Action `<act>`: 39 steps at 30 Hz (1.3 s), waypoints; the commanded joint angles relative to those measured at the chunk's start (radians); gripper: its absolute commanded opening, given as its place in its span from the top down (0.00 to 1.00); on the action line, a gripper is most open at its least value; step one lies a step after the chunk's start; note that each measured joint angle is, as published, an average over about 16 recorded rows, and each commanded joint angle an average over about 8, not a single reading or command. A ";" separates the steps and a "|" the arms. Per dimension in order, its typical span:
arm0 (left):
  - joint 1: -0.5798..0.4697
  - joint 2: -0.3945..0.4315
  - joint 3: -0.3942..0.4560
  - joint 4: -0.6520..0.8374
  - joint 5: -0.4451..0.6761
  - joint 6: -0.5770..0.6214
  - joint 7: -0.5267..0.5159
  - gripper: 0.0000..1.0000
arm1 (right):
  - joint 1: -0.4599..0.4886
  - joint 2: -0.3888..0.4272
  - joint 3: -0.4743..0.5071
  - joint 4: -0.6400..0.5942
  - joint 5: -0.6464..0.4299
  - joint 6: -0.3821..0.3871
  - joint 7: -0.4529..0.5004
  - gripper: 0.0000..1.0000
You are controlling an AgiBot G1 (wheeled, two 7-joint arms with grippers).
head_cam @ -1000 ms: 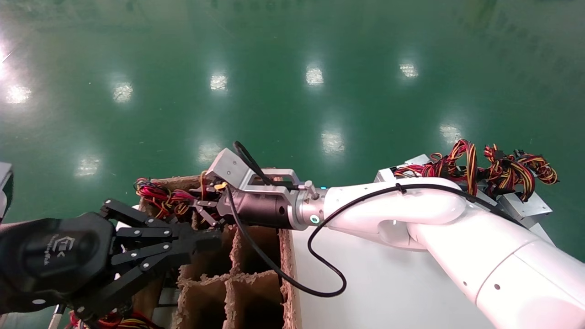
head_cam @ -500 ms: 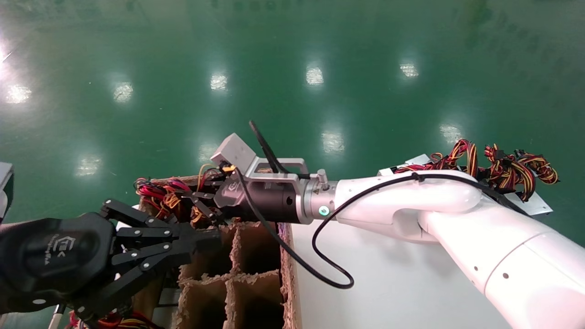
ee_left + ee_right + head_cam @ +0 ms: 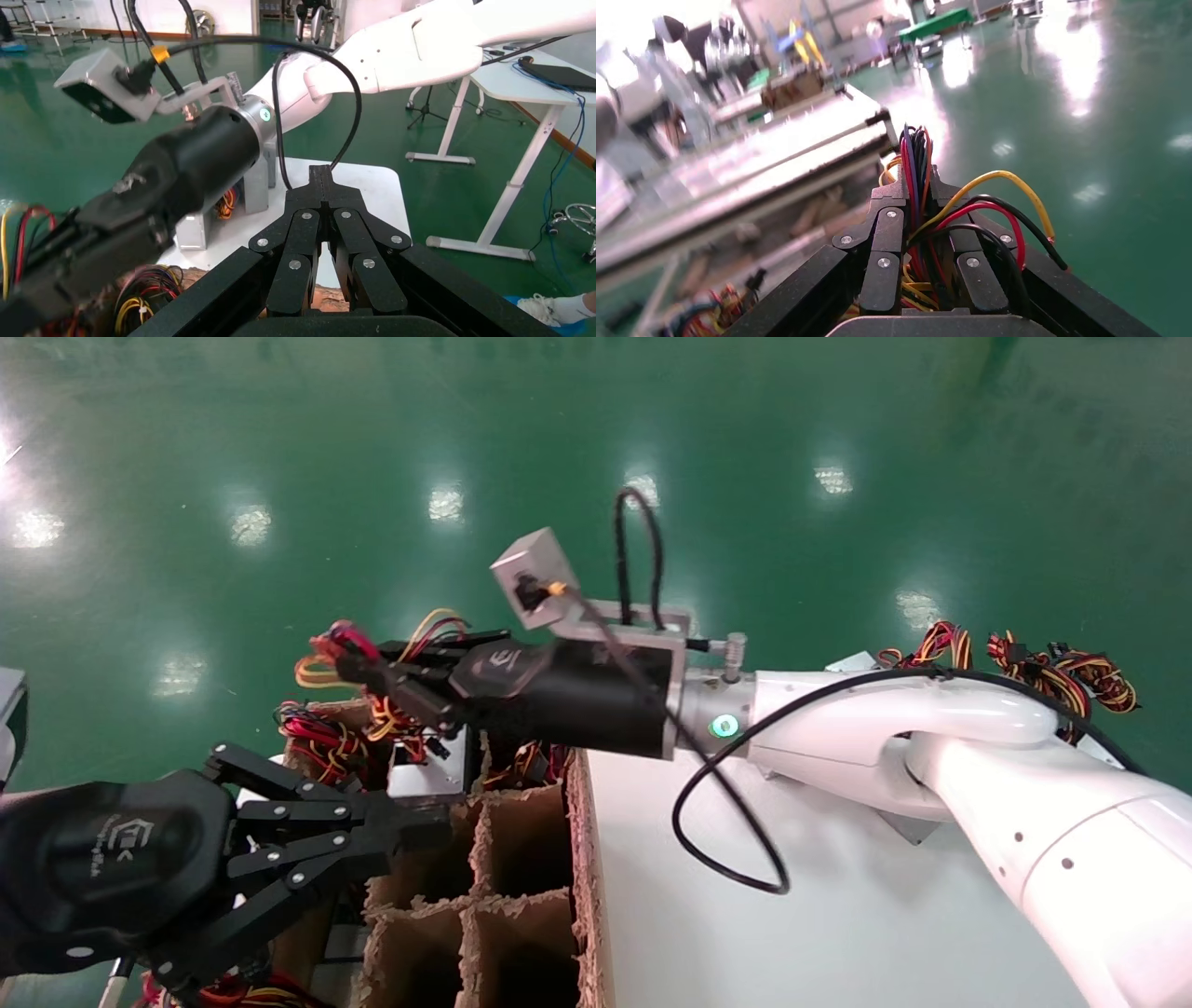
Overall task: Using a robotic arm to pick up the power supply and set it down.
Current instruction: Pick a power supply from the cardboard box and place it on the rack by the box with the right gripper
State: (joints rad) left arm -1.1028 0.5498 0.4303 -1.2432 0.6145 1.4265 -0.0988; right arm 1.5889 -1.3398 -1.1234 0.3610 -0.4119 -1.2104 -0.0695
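The white robotic arm with its black cylindrical wrist [image 3: 596, 696] reaches from the right across the white table [image 3: 745, 933] to the far end of the brown cardboard divider box [image 3: 521, 887]. Its black multi-link right gripper [image 3: 372, 672] is clenched on a bundle of red, yellow, orange and black wires [image 3: 926, 210], which run up between the fingers [image 3: 888, 239] in the right wrist view. The silver-grey metal power supply [image 3: 424, 775] hangs just beneath, only a small pale face of it showing over the far cells of the box; the rest is hidden behind the gripper and wires. More wired silver units [image 3: 1034, 682] lie at the table's far right, largely covered by the arm. The black left gripper [image 3: 419, 826] hovers over the box's left side, fingers [image 3: 323, 210] pressed together on nothing, its arm cut off by the picture's edge
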 commanded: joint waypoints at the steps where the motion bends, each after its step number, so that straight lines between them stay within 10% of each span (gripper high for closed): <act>1: 0.000 0.000 0.000 0.000 0.000 0.000 0.000 1.00 | 0.001 -0.001 0.013 -0.036 0.029 -0.038 0.016 1.00; 17: 0.000 0.000 0.000 0.000 0.000 0.000 0.000 1.00 | 0.085 0.024 0.084 -0.160 0.142 -0.234 -0.005 1.00; 39: 0.000 0.000 0.000 0.000 0.000 0.000 0.000 1.00 | 0.224 0.100 0.135 -0.219 0.202 -0.240 -0.034 1.00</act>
State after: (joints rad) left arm -1.1028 0.5498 0.4304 -1.2432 0.6145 1.4265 -0.0988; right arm 1.8072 -1.2334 -0.9899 0.1425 -0.2119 -1.4508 -0.0998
